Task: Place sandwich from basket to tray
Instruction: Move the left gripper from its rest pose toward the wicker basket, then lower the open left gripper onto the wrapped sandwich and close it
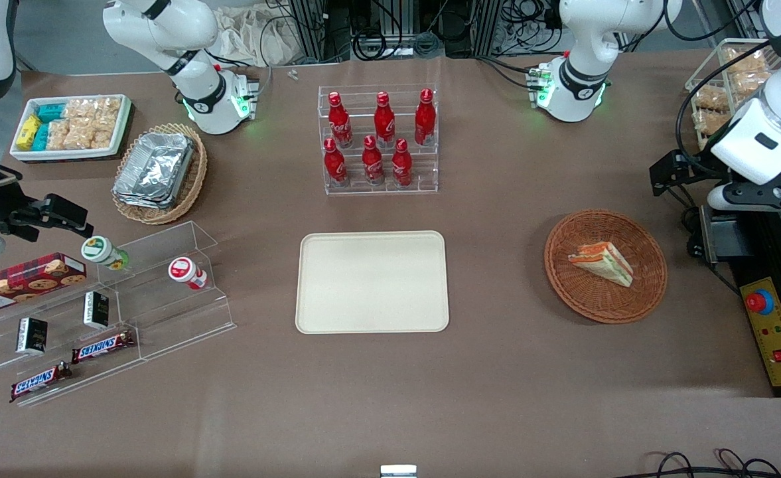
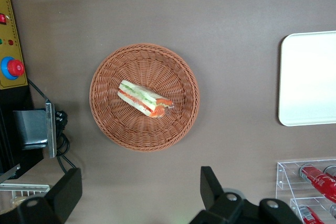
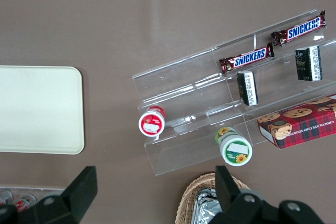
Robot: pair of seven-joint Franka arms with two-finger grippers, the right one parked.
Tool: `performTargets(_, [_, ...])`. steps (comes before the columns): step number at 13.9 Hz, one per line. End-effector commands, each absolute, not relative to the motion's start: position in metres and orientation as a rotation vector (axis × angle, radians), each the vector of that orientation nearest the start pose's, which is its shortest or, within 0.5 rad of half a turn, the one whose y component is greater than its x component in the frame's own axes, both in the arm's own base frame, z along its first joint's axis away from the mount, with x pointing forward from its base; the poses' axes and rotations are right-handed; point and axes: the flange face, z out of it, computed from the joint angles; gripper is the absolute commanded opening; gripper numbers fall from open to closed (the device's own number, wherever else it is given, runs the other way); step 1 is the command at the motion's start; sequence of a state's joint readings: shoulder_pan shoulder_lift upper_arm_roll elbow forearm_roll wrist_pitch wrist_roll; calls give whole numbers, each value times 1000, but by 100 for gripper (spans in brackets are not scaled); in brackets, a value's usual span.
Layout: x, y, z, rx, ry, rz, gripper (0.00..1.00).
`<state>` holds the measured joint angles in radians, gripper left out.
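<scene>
The tray (image 1: pixel 372 281) lies nearest the front camera at the table's middle, and toward the working arm's end the sandwich (image 1: pixel 601 263) rests in the round basket (image 1: pixel 649 292), above which the gripper (image 2: pixel 139 195) hangs with its fingers (image 2: pixel 211 184) spread wide, holding nothing.

Counts on the bench:
- cola bottles (image 1: pixel 375 138): six, in a clear rack
- Snickers bars (image 1: pixel 101 346): two
- small dark boxes (image 1: pixel 96 309): two
- round tubs (image 1: pixel 188 272): two
- cookie box (image 1: pixel 26 281): one
- wicker baskets (image 1: pixel 605 266): two
- sandwich (image 1: pixel 601 263): one
- tray (image 1: pixel 371 281): one
- grippers (image 2: pixel 139 195): two, one above the bench near the basket, jaws apart
</scene>
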<state>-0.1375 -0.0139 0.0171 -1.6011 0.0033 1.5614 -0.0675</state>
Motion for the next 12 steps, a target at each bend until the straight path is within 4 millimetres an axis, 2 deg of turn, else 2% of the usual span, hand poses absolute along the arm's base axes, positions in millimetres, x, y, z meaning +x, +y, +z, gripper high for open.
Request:
performTargets(1, [548,-65,606,-3136,-23,113,100])
performTargets(2, [549,-62,592,-3121,-162,167,100])
performTargets(3, [557,-47,577,-3096,-347,206,100])
performTargets(5, [571,-42,546,-3037,-563,275,100])
performTargets(7, [588,-31,504,-2957,-774,351,100])
performTargets(9, [603,-27,460,-2875,-986,350,100])
performTargets(12, [593,-23,395,-2762,-1238,324,100])
